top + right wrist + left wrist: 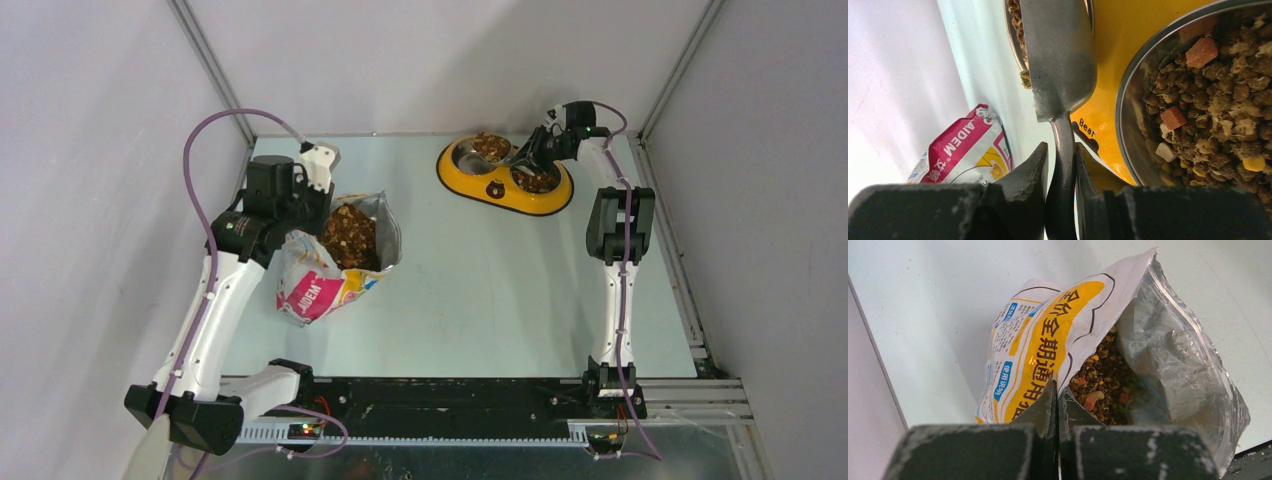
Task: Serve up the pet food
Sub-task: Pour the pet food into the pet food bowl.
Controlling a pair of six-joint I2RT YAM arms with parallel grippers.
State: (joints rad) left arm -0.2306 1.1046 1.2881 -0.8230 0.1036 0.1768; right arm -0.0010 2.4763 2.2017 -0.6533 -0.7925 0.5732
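The open pet food bag (pixel 330 270) stands left of centre, with brown kibble (pixel 350 235) showing in its mouth. My left gripper (pixel 1057 397) is shut on the bag's (pixel 1048 335) near rim, pet food (pixel 1103 380) just beyond it. The yellow double-bowl feeder (pixel 505 195) sits at the back right, only the right bowl holding pet food (pixel 492 146). My right gripper (pixel 1062 155) is shut on the handle of the grey metal scoop (pixel 1058 55). The scoop is heaped with kibble over the feeder's (pixel 1113 60) left bowl. Kibble (pixel 1218 100) fills the bowl on the right.
Metal frame rails run along the table's right edge (pixel 672 250) and left back corner (pixel 215 70). Grey walls enclose the table on three sides. A black base rail (pixel 450 395) carries both arms at the near edge.
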